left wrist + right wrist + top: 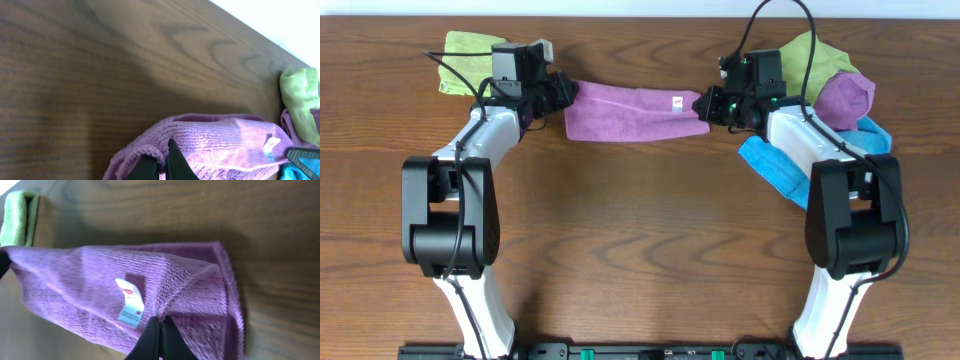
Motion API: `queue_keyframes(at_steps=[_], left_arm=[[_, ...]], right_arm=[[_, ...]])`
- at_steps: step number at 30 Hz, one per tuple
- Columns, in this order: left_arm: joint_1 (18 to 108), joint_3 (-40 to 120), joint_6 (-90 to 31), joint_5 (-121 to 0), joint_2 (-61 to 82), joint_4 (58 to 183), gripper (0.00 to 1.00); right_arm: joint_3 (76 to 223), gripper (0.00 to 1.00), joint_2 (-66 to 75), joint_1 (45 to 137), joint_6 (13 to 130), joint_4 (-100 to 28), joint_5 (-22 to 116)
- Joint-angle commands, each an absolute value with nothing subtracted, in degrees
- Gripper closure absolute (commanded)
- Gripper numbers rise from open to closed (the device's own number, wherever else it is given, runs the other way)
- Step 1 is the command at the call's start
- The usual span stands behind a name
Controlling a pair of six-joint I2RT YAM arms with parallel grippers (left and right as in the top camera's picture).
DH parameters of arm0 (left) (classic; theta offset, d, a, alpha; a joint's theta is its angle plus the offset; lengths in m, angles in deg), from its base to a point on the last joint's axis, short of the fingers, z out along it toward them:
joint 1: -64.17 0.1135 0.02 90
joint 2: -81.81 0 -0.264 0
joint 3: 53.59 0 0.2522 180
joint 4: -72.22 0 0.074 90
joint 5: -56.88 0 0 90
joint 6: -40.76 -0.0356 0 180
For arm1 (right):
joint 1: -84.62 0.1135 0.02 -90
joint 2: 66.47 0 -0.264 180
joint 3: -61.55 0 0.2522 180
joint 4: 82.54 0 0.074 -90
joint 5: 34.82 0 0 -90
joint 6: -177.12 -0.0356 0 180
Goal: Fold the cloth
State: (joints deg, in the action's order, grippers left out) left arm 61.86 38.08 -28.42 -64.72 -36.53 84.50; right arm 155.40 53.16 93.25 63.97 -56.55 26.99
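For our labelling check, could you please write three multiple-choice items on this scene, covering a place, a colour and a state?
1. Where is the blue cloth? A by the left arm; B by the right arm; C mid-table.
2. What colour is the stretched cloth? A purple; B yellow; C white.
3. How is that cloth held? A by nothing; B by one hand only; C by both hands.
Answers: B, it lies beside the right arm; A, every view shows purple; C, the left hand and right hand each pinch an end.
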Motion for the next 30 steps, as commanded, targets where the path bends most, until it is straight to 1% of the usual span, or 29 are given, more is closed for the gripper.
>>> queue_keyframes(at_steps=[1, 4, 13, 16, 22, 27, 30], left_arm=[[62.12, 39.22, -29.54, -63.17, -35.85, 83.94, 0.94], [62.12, 39.22, -29.56, -63.67, -35.92, 83.91, 0.94], [60.83, 39.2, -29.56, -69.46, -35.94, 83.78, 0.94], [60.72, 39.22, -29.56, -70.23, -35.94, 83.83, 0.94], [60.72, 39.2, -29.56, -70.12, -35.94, 83.98, 0.94], [60.88, 39.2, -29.54, -66.2, -35.94, 83.85, 0.94], [61.29, 39.22, -29.3, -65.88, -36.16, 82.56, 0.94]], right_arm=[[156.85, 0.98, 54.28, 93.16, 62.48, -57.09, 29.88], [156.91, 0.98, 54.28, 93.12, 61.83, -57.44, 31.6], [158.77, 0.98, 54.28, 92.9, 60.14, -57.09, 30.71], [161.57, 0.98, 54.14, 92.77, 60.54, -54.03, 30.82], [167.4, 0.98, 54.12, 92.68, 63.6, -45.2, 33.68], [167.51, 0.99, 54.23, 92.68, 63.64, -44.92, 34.51], [167.49, 0.98, 54.56, 92.5, 64.08, -45.03, 35.86]])
